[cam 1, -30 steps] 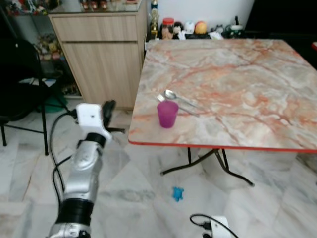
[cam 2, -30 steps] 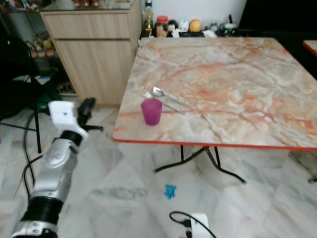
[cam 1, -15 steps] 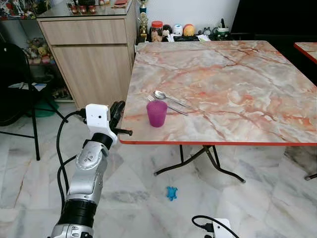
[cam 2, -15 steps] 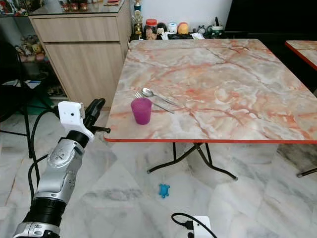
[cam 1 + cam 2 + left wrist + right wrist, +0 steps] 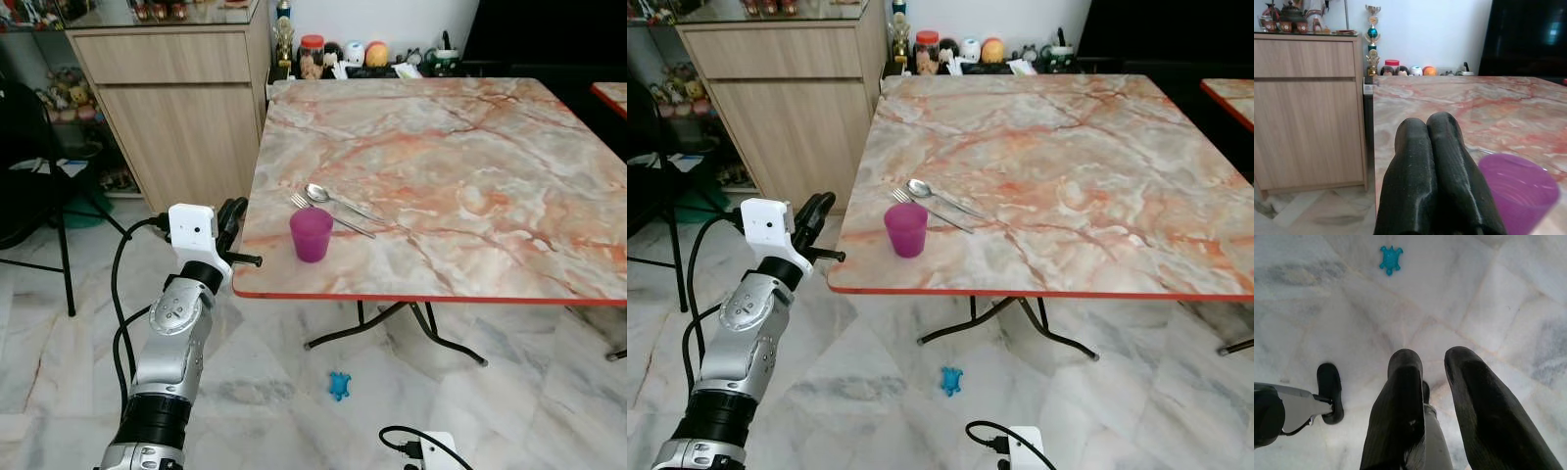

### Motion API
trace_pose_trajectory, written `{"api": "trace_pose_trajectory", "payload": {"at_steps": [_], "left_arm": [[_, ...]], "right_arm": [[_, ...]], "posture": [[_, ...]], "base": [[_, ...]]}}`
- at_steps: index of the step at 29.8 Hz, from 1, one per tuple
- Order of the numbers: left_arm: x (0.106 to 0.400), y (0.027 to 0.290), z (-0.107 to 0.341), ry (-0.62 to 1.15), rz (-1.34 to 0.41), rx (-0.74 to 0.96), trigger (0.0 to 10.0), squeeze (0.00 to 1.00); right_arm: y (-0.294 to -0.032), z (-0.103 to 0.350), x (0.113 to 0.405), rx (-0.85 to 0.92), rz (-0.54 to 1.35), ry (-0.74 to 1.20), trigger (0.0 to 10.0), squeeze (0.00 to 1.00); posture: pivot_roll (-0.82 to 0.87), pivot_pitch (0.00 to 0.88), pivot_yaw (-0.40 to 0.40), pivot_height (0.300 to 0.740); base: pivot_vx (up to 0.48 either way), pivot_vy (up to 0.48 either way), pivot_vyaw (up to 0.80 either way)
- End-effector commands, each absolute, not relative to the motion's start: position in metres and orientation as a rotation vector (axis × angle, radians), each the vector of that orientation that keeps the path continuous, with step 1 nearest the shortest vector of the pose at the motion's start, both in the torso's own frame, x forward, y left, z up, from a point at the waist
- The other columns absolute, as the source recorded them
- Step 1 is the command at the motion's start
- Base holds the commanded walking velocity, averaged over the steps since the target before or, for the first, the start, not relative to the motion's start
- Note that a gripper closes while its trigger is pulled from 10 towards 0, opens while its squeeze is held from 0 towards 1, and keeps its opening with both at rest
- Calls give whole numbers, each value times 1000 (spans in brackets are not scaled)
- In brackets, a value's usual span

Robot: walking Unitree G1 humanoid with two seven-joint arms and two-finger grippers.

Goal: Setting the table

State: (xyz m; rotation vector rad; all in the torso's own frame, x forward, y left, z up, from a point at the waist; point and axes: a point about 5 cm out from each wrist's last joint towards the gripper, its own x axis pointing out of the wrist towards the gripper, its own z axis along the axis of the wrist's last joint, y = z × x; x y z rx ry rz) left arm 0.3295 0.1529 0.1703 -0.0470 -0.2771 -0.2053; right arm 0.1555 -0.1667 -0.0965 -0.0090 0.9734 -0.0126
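Purple cup (image 5: 311,234) is placed on the marble counter (image 5: 470,147) near its front corner, with a spoon (image 5: 338,200) and fork (image 5: 328,215) just behind it. The left gripper (image 5: 233,217) is held beside that corner, jaws clenched and empty. The right gripper (image 5: 1432,377) is pointed at the floor (image 5: 1488,289), jaws released.

My left tool (image 5: 233,217), fingers pressed together, is raised just beside the near left corner of the pink-veined marble worktop (image 5: 470,157) with its red rim. Between it and the rest of the slab stands the translucent purple plastic cup (image 5: 311,234), with a steel spoon (image 5: 336,199) and fork (image 5: 328,213) lying just behind. Right of those the marble is bare. A light wooden cabinet (image 5: 186,108) closes in the far left.
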Motion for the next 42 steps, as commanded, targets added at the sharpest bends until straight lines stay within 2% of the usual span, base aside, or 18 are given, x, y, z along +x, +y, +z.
{"api": "trace_pose_trajectory", "payload": {"at_steps": [1,10,27,42], "left_arm": [[327,153,171,-279,-206,-56,10000,0],[328,153,173,-287,-205,-58,10000,0],[327,152,175,-299,-207,-68,10000,0],[326,151,176,-305,-216,-67,10000,0]], "right_arm": [[-167,-98,153,-11,-9,982,10000,0],[-167,-97,153,-14,-2,981,10000,0],[-167,-97,154,-29,14,985,10000,0],[-167,-97,154,-34,19,985,10000,0]], "posture": [[139,10,2,740],[139,10,1,740],[141,11,0,740],[141,10,-1,740]], "base": [[266,0,0],[264,0,0],[0,0,0],[269,0,0]]}}
